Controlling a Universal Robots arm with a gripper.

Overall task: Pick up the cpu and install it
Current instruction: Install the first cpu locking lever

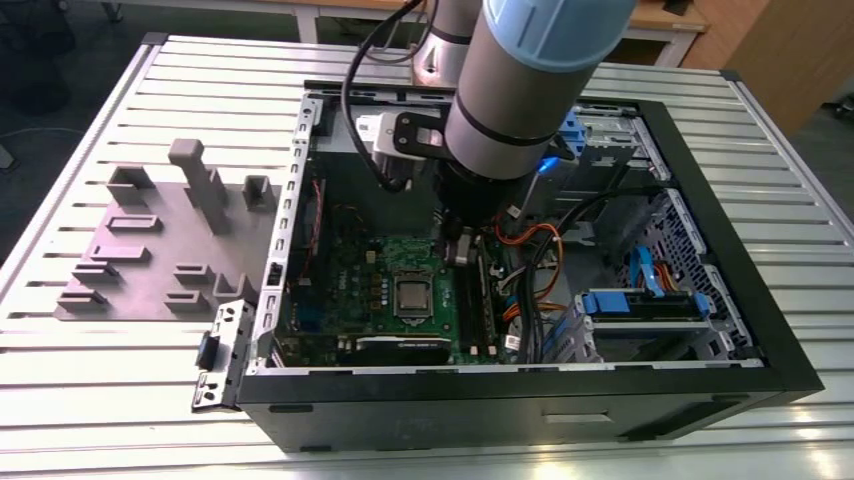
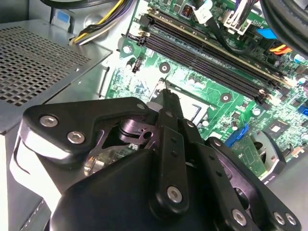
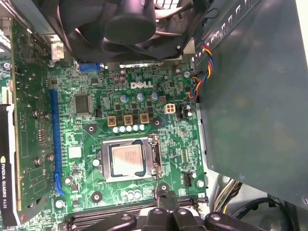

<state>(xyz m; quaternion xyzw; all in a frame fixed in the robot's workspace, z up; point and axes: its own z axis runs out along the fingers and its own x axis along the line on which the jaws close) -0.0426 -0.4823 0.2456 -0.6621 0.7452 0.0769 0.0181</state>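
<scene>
One arm reaches down into the case; claw [image 2: 164,94] (narrow, empty) beside seated cpu [image 3: 128,160].

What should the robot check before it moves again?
1. The cpu lies flat inside the socket frame: ok.
2. The hand is shut and carries nothing: ok.
3. The hand is off the motherboard: cannot tell.
4. The socket frame is latched down: cannot tell.
5. The cables stay away from the socket: ok.
</scene>
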